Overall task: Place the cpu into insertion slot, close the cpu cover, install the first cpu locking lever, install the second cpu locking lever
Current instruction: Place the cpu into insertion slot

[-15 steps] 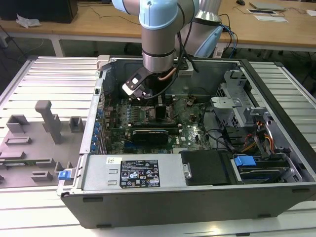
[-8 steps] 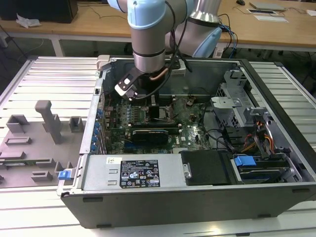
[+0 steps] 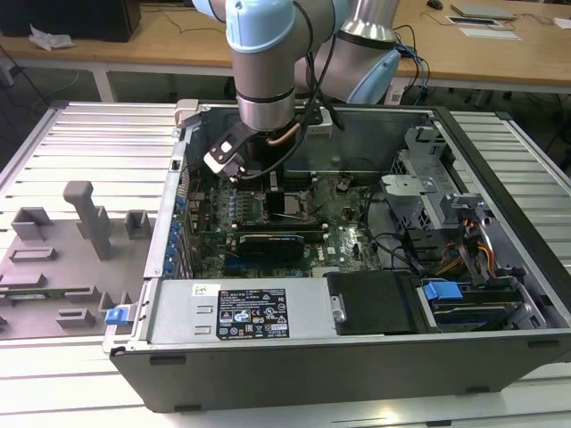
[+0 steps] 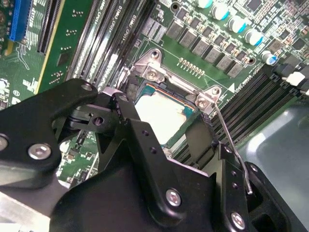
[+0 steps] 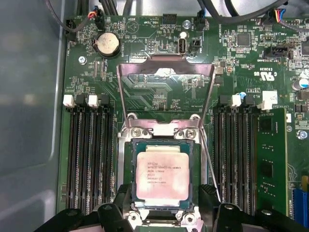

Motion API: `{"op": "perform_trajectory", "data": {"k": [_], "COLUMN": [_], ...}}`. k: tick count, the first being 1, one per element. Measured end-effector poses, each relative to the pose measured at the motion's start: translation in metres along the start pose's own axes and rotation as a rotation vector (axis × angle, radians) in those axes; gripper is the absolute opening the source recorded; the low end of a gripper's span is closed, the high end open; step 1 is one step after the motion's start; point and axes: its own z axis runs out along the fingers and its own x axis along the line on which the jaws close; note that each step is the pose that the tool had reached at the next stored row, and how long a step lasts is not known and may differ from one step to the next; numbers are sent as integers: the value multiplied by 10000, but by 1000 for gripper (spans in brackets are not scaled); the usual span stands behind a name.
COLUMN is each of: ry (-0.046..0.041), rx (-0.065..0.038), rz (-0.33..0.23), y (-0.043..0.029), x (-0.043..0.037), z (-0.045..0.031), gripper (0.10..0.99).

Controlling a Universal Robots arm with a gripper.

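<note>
The cpu [image 5: 162,175] lies flat, silver face up, in the insertion slot [image 5: 128,159] on the green board. My gripper [image 5: 166,194] is open, its black fingers [image 5: 121,195] standing on either side of the slot with a gap to the chip. The cpu cover [image 5: 126,92] stands swung up on its hinge, and the board shows through its window. A thin wire locking lever [image 5: 211,169] runs raised along one side of the slot. In the second wrist view the cpu [image 4: 161,113], the lever [image 4: 228,137] and the gripper [image 4: 161,121] appear again. In the exterior view the gripper [image 3: 273,183] hangs over the board.
Black memory slots [image 5: 89,154] flank the socket on both sides, with a green card [image 5: 270,159] beyond one bank. The open computer case [image 3: 500,169] holds a power supply [image 3: 241,312], a drive cage [image 3: 428,192] and cables. A grey fixture tray [image 3: 71,241] lies at the exterior view's left.
</note>
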Motion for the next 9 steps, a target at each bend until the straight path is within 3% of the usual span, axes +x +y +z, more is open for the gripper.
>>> {"op": "perform_trajectory", "data": {"k": [4, 6, 9], "ry": [2, 3, 4], "rx": [3, -3, -26], "rz": [-2, -3, -3], "y": [2, 7, 2], "x": [1, 1, 2], "z": [-5, -52, -63], "gripper": [671, 671, 671]}}
